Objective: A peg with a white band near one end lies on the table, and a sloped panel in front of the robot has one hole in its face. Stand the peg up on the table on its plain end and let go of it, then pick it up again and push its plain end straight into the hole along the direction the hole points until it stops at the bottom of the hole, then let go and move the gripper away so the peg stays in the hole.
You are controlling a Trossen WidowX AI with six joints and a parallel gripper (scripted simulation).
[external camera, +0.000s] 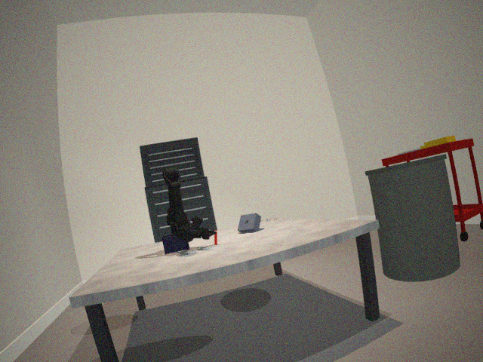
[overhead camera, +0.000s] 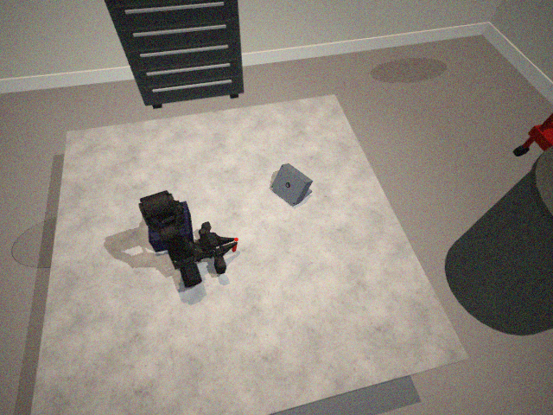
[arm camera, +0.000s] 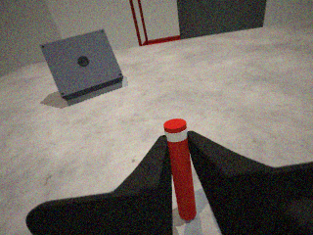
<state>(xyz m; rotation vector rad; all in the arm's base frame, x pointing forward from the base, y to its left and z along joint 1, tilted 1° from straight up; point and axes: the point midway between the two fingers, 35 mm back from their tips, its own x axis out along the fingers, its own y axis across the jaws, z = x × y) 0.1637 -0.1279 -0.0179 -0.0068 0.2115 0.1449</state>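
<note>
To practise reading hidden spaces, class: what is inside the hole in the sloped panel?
Only dark shadow shows in the hole; no peg stands in it. Its bottom and depth cannot be seen.

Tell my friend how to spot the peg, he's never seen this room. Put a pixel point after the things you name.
Find the pale table (overhead camera: 312, 312) (external camera: 272, 249) (arm camera: 254, 98), then the black arm (overhead camera: 181, 245) (external camera: 176, 202) on it. At its pincer (overhead camera: 236, 242) (external camera: 215, 232) (arm camera: 176, 139) is the peg (overhead camera: 234, 246) (external camera: 216, 238) (arm camera: 183, 176): a slim, upright red stick, white-banded near its top, unlike the squat grey block (overhead camera: 295, 188) (external camera: 247, 223) (arm camera: 88, 73) with a hole.
</note>
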